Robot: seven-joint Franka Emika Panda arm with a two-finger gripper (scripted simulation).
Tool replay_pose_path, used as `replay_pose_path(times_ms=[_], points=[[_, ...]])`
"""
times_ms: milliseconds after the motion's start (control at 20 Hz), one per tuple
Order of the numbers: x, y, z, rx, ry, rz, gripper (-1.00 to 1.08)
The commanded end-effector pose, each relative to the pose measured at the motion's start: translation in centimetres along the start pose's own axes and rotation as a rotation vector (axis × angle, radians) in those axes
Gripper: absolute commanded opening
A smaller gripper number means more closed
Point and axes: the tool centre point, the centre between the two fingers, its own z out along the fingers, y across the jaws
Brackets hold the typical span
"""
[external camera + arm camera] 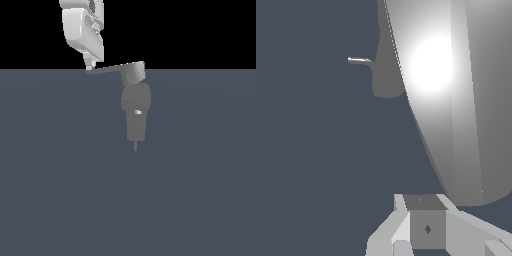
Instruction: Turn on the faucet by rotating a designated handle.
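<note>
The faucet point(136, 107) is a matte grey upright fixture with a rounded middle, a bright glint and a thin pin at its lower end. From its blocky cap the handle point(112, 68), a long flat lever, sticks out toward the exterior view's left. My white gripper point(90, 65) comes down from above with its tips right at the lever's free end; the fingers look pressed together with nothing between them. In the wrist view the handle point(456, 110) fills the upper right of the frame as a broad tapering grey blade just beyond my gripper point(426, 220), with the faucet point(387, 75) farther off.
A flat blue-grey floor point(60, 190) spreads all around the faucet, under a black background. No other objects show.
</note>
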Motion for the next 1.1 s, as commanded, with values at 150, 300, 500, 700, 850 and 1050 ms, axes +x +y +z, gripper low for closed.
replay_pose_path(times_ms=[150,300,500,700,850,1050], points=[[0.9,1.8,0.7,-0.018,0.006,0.014,-1.00],[1.0,2.6,0.8,-0.020,0.006,0.016,-1.00],[1.1,3.9,1.0,-0.023,0.007,0.019,-1.00],[1.3,4.8,1.1,-0.025,0.008,0.022,-1.00],[1.3,4.6,-0.1,0.002,0.003,0.018,-1.00],[2.2,5.6,0.1,-0.001,0.003,0.019,-1.00]])
